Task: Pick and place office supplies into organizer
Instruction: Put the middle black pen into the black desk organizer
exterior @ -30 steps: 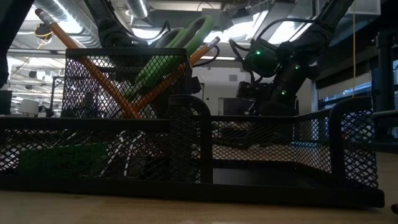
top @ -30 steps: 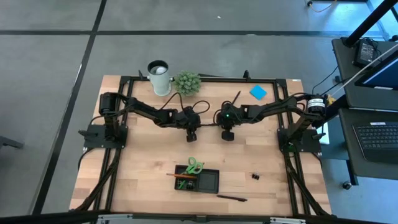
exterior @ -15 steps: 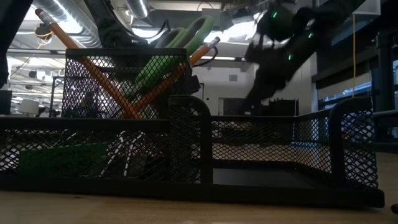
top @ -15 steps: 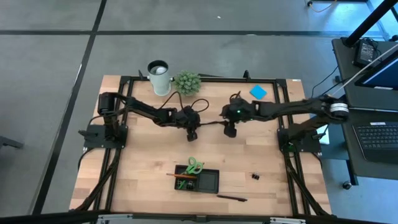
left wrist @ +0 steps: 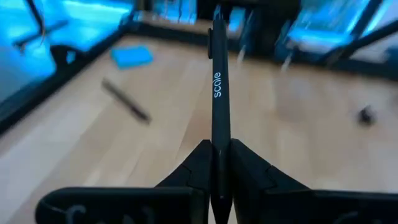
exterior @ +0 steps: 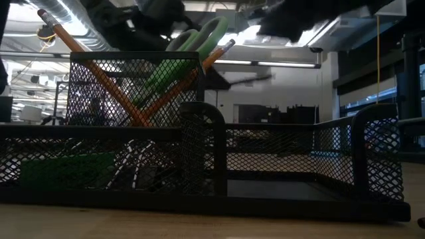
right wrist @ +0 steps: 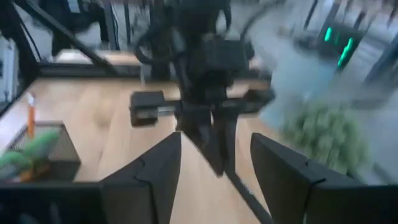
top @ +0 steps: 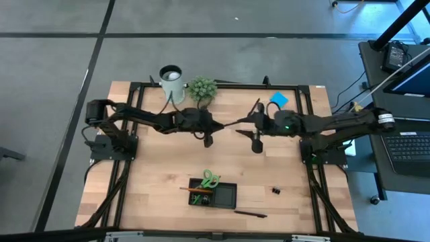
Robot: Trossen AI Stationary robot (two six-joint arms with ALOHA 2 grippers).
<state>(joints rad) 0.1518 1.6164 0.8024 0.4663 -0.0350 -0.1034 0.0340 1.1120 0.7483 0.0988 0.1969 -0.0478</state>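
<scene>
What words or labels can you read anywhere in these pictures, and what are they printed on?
"scale": pale lettering along the barrel of the black pen held in the left gripper, as best it reads in the left wrist view.
No other text is readable: the laptop at the table's right is too small to read.

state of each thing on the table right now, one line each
left gripper: fingers shut on a black pen, held above the table
right gripper: fingers open, empty
organizer: holds scissors and pencils standing upright
second black pen: lying loose beside the organizer
binder clip: loose on the table
sticky-note pad: flat, near the table's far edge
</scene>
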